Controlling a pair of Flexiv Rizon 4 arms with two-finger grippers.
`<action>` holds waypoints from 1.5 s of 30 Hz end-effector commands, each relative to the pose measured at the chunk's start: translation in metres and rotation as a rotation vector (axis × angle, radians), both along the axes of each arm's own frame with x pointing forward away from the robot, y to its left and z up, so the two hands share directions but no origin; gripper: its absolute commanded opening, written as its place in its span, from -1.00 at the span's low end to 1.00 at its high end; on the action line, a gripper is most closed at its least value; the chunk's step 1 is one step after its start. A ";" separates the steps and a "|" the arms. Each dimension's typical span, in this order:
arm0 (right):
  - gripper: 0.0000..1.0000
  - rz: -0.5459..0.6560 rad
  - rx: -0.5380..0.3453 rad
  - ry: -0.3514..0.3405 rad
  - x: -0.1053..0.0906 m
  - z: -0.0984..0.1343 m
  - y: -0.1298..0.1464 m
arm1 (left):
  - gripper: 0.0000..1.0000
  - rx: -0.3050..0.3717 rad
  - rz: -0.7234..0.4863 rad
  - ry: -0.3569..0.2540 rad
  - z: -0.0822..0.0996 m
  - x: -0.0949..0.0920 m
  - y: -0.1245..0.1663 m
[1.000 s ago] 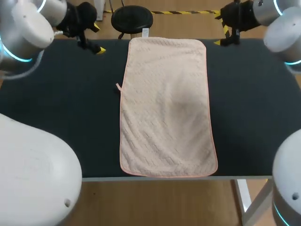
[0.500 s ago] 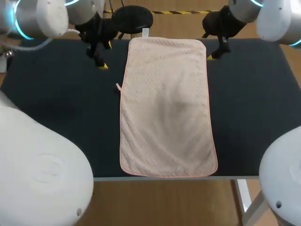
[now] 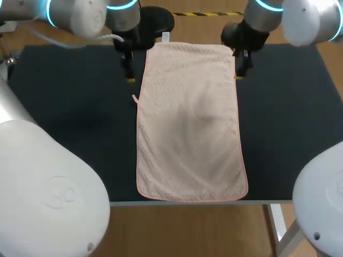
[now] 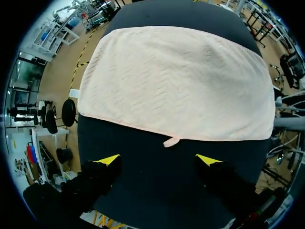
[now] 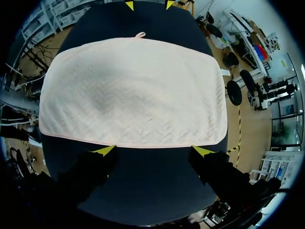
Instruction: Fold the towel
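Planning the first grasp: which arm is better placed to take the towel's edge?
Right, probably. The right gripper is open with its tips at the long edge of the towel; the left gripper, also open, has bare table between its tips and that edge.

Dark table (image 3: pixel 69 96), flat, evenly lit

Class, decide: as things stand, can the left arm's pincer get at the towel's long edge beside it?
Probably yes. The left pincer is open just beside the towel; only bare table lies between them, and nothing rests on that edge.
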State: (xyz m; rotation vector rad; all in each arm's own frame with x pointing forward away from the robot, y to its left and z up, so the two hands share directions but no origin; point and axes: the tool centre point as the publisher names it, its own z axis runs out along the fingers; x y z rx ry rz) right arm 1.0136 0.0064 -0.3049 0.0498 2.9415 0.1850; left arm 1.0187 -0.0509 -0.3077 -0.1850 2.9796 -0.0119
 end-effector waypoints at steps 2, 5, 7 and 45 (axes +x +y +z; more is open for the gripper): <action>1.00 -0.001 -0.017 0.003 0.000 -0.024 0.001 | 1.00 -0.068 0.041 -0.026 -0.027 -0.003 -0.008; 1.00 0.009 0.001 -0.007 -0.004 -0.030 0.000 | 1.00 -0.083 0.040 -0.035 -0.040 -0.005 -0.014; 1.00 0.011 0.010 -0.003 -0.006 -0.038 -0.001 | 1.00 -0.095 0.040 -0.030 -0.048 -0.007 -0.016; 1.00 0.070 -0.026 0.085 -0.023 -0.100 -0.007 | 1.00 -0.152 -0.111 0.104 -0.117 -0.003 -0.055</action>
